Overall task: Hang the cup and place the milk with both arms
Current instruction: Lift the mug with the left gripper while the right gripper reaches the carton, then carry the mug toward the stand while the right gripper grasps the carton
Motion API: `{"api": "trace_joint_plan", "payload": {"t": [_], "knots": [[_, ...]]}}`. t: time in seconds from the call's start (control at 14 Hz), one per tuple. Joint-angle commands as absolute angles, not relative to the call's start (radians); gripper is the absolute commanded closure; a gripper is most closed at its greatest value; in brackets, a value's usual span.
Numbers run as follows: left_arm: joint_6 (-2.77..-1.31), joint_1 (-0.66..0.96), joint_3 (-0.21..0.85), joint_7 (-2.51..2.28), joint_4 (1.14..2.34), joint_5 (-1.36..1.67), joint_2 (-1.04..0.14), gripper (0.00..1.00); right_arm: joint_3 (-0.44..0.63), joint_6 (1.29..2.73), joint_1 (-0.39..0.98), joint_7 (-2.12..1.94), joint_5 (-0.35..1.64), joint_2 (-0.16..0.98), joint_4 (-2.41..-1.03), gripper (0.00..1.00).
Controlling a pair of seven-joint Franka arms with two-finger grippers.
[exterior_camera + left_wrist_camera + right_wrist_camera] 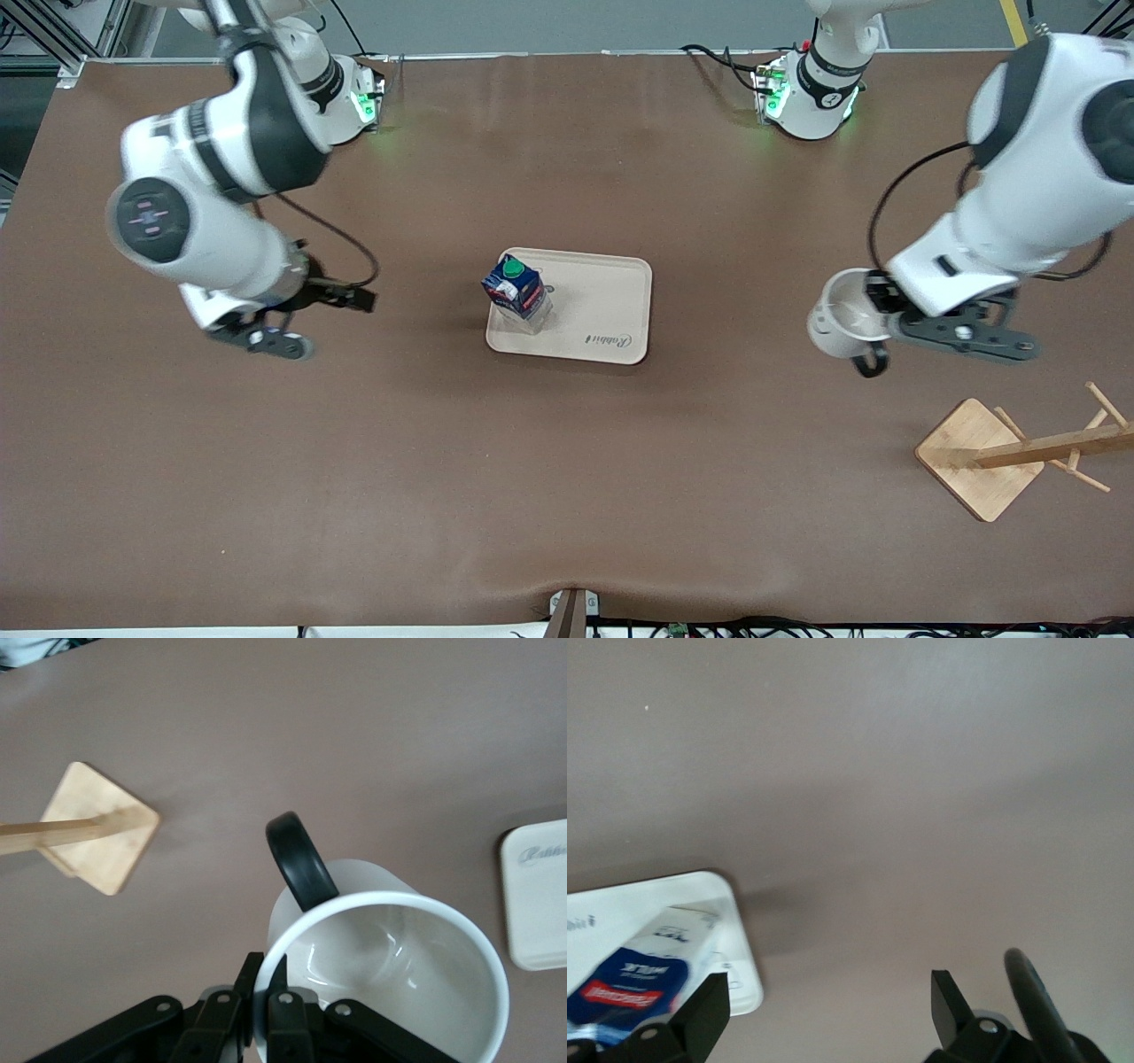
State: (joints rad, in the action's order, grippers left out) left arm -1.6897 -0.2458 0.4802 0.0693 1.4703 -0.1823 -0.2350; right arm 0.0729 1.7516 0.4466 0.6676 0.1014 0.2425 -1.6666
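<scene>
The white cup (842, 315) hangs above the table near the left arm's end, roughly upright with its black handle (873, 361) toward the front camera. My left gripper (877, 299) is shut on its rim. In the left wrist view the fingers (282, 979) pinch the rim of the cup (390, 966) beside the handle (297, 859). The milk (514, 286) stands upright on the beige tray (611, 306) at mid-table. My right gripper (323, 310) hovers open and holds nothing, above the table between the tray and the right arm's end. The right wrist view has that gripper (828, 1001) open beside the milk (629, 979).
A wooden cup rack (979, 456) with pegs stands near the left arm's end, nearer to the front camera than the held cup; its square base (97, 837) shows in the left wrist view. A tray corner (536, 895) shows there too. Brown tabletop lies all around.
</scene>
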Motion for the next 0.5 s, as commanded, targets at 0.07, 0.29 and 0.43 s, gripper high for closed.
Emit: {"api": "trace_joint_plan", "payload": {"t": [0.07,0.29,0.43], "knots": [[-1.663,-0.395,0.489,0.288,1.483,-0.163,-0.216,1.00,0.084,1.831,0.583,0.879,0.103,0.213,-1.721,0.00],[-1.663,-0.488,0.488,0.467,1.483,-0.164,-0.229,1.00,0.084,1.876,0.638,0.977,0.103,0.238,-1.723,0.00],[-1.667,-0.517,0.482,0.572,1.483,-0.166,-0.242,1.00,0.083,1.925,0.675,1.053,0.104,0.261,-1.723,0.00]]}}
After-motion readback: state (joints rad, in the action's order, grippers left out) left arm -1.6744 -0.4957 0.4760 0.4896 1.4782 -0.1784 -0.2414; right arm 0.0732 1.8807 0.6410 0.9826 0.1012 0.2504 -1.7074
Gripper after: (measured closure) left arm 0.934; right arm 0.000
